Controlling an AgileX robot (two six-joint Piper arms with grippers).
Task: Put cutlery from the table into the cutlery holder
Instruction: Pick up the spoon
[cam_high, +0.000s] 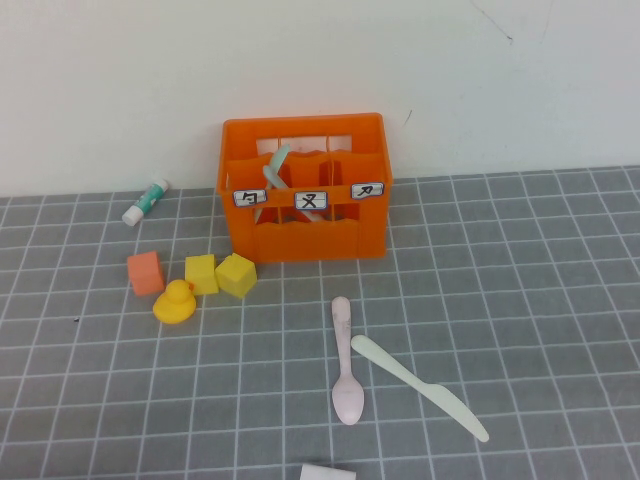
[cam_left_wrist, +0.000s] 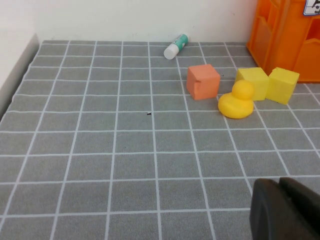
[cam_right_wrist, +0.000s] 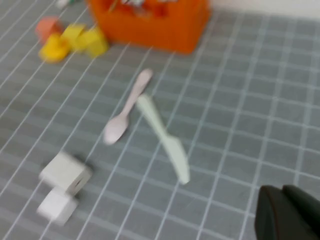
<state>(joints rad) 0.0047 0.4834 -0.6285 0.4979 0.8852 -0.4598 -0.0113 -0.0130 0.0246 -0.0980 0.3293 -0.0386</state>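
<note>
Cutlery holder stands rigid on table. Cream knife and pink spoon lie touching before it: light, stiff, slippery; I would grip mid-handle. My left gripper and right gripper hover nearside, fingers together.

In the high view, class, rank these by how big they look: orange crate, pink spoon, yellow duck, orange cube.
1. cutlery holder, clearly largest.
2. pale pink spoon, longest of the rest.
3. yellow duck and small orange cube: look alike, not ranked.
</note>
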